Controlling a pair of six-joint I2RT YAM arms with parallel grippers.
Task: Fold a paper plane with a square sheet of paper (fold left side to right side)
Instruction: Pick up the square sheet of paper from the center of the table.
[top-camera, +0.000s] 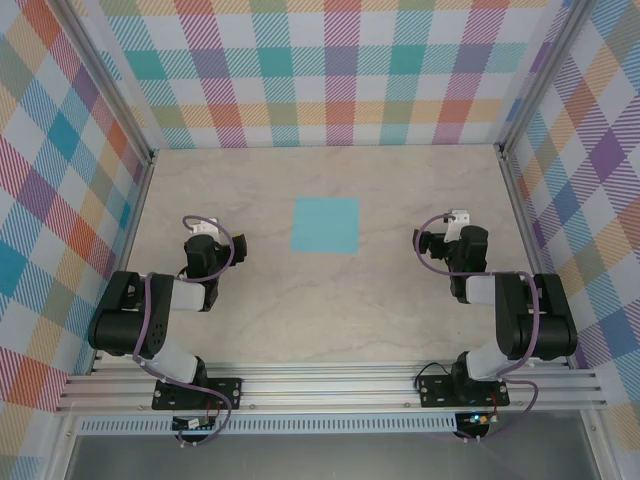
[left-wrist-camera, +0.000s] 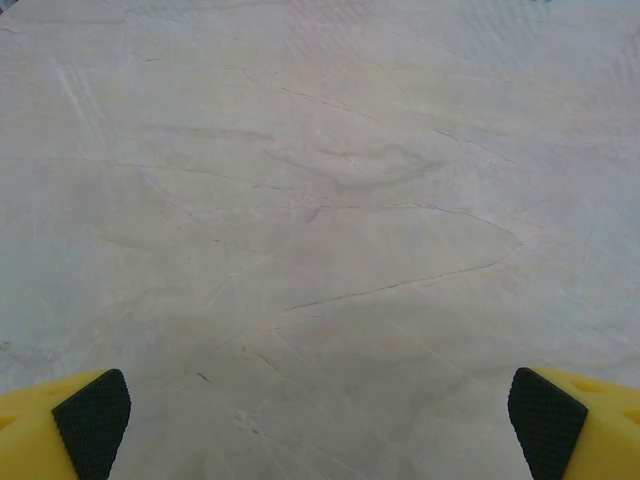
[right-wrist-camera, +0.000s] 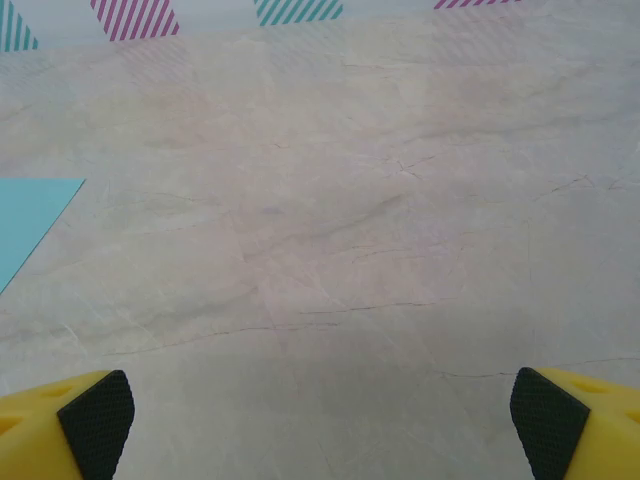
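Btwn plaid walls (top-camera: 320, 70): marbled table (top-camera: 330, 310), sheet (top-camera: 325, 224)

A beige, marble-patterned table (top-camera: 400, 310) is forming the work surface. A plaid back wall (top-camera: 330, 70), left wall (top-camera: 50, 200) and right wall (top-camera: 600, 200) are enclosing its far, left and right edges. Aluminium rails (top-camera: 330, 385) are running along the near edge. Even, diffuse light is falling across the surface.
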